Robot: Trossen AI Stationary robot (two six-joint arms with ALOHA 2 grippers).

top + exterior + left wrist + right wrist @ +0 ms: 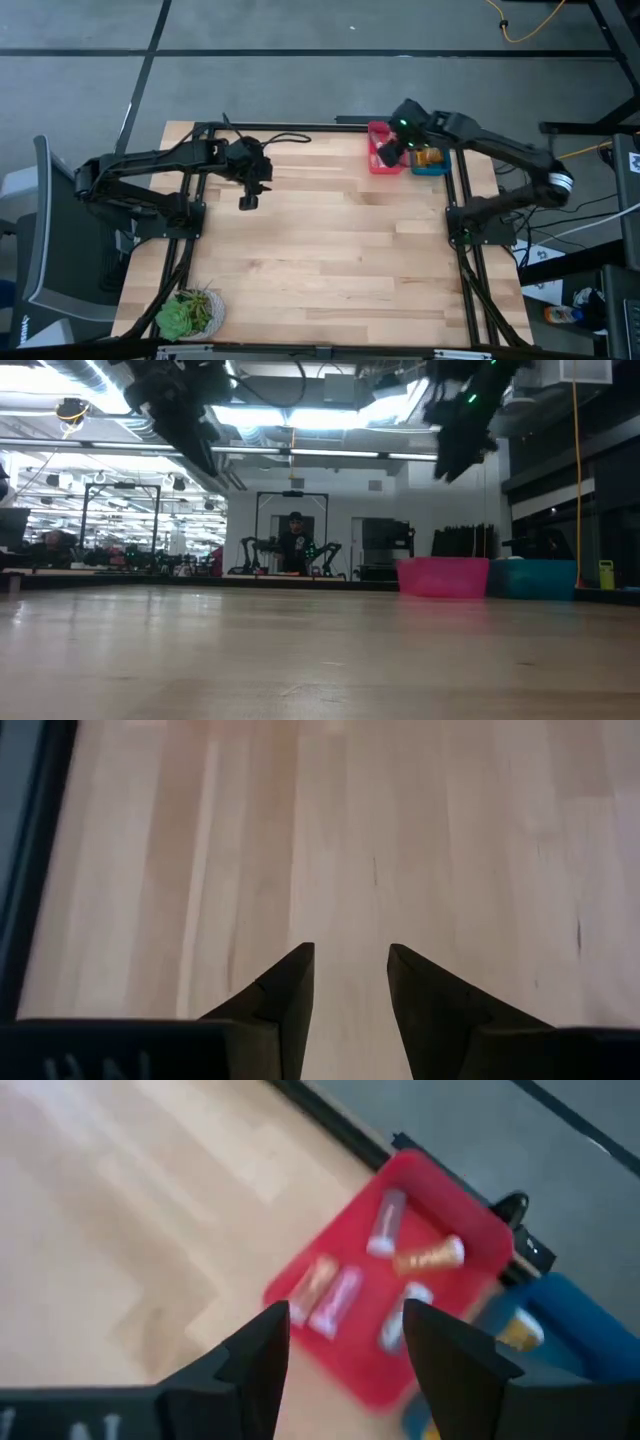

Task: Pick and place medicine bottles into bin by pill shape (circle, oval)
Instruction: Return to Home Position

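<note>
Five medicine bottles (385, 1225), perhaps, lie in red bin (455, 1205) beneath right tool (346, 1312).

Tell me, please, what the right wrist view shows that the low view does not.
Only the right wrist view looks into the red plastic bin: several small pill bottles lie inside, past the open right gripper. Only the low view shows the left gripper hanging high over the pale wooden table and a person in the room behind. Both show the red bin beside the blue plastic bin on the table.
</note>
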